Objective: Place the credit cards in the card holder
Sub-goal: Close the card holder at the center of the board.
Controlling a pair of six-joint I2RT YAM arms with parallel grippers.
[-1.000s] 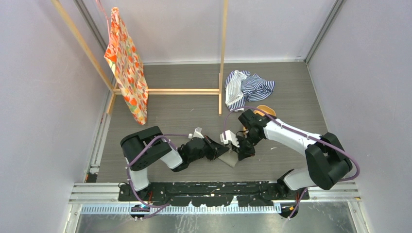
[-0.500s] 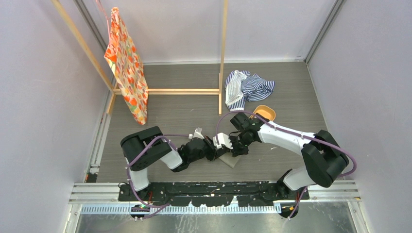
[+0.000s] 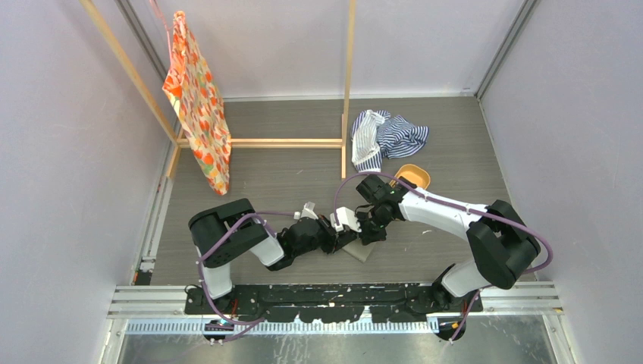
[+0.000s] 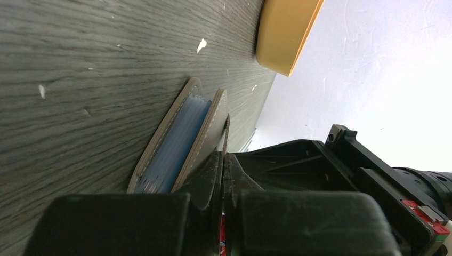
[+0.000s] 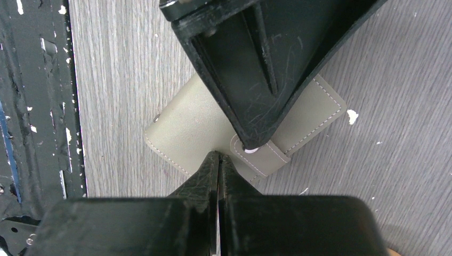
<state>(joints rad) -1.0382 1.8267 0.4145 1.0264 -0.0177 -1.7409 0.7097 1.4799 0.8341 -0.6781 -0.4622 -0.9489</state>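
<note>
The holder (image 5: 184,125) lies diagonally on the desk (image 5: 122,64), left fingers (image 5: 240,80) pressed together on its tab (image 5: 262,156), right fingers (image 5: 207,173) pressed together, empty, beside the tab.

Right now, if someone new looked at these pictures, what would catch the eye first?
First, front and centre, the black left gripper and right gripper, both shut, tips meeting at the small grey-taupe folding wallet, with pale blue cards showing inside. Next, the bright orange patterned cloth hanging on the wooden frame at the back left.
</note>
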